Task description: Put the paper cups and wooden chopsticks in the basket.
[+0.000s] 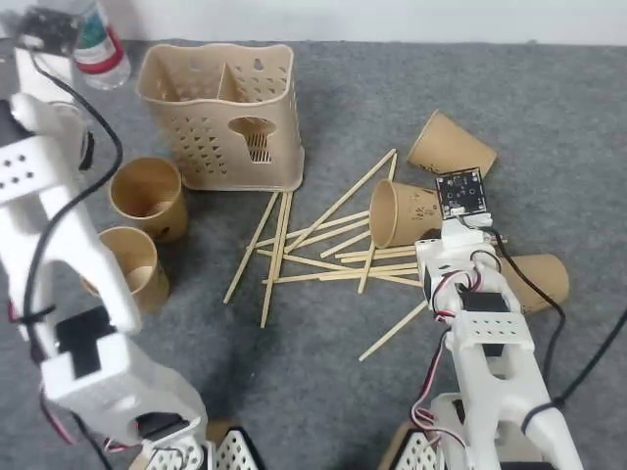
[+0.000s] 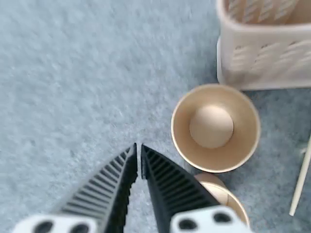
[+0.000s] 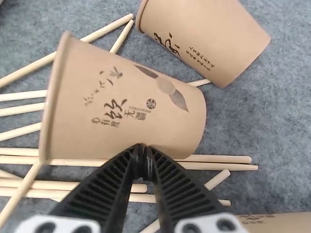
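L jaws closed by upright cup (image 2: 212, 127); R jaws closed, maybe touching tipped cup (image 3: 126, 111).

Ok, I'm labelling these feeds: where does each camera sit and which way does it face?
High view: overhead, facing down at the table; left arm and right arm show.
Left wrist view: down past the left fingers at an upright cup beside the basket.
Right wrist view: past the right fingers onto a lying cup over chopsticks.
Shared: high view shows both cups.

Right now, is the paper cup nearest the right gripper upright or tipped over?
Tipped over: the cup lies on its side across the chopsticks, rim facing sideways.
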You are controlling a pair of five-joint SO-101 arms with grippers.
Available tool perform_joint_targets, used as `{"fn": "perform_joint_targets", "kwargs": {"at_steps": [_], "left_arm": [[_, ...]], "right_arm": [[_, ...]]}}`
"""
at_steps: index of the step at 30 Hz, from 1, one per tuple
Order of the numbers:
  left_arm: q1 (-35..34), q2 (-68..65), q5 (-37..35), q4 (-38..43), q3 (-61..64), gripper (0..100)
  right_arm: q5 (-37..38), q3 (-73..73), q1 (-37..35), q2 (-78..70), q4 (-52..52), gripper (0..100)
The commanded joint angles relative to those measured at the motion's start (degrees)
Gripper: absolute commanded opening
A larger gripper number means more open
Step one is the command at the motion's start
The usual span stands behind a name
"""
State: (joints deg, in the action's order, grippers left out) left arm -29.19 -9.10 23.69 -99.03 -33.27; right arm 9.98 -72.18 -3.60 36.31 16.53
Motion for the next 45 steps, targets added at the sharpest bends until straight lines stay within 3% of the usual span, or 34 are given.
{"fn": "perform_joint_targets", "kwargs": {"at_steps": [1, 14, 18, 20, 31, 36, 45], "left_arm": [[0.7, 6.7, 0.4, -1.6, -2.2, 1], [2.5, 13.6, 0.6, -1.6, 2.9, 2], [1.9, 13.6, 0.4, -0.9, 13.4, 18], [1.2, 13.6, 0.3, 1.7, 17.0, 22], [-2.6, 13.3, 0.4, 14.3, 28.2, 22], [-3.7, 5.9, 0.3, 15.3, 30.5, 22], [-3.3, -9.1, 0.3, 14.9, 21.3, 22]], "right_arm": [[0.2, 0.3, 0.6, 1.2, -1.0, 0.9], [0.2, 0.3, 0.6, 1.2, -1.0, 0.9], [0.2, 0.3, 0.6, 1.2, -1.0, 0.9], [0.2, 0.3, 0.6, 1.2, -1.0, 0.9], [0.2, 0.3, 0.6, 1.2, -0.8, 0.9], [0.2, 0.3, 0.6, 1.2, -0.9, 0.9], [0.2, 0.3, 0.6, 1.2, -1.0, 0.9]]}}
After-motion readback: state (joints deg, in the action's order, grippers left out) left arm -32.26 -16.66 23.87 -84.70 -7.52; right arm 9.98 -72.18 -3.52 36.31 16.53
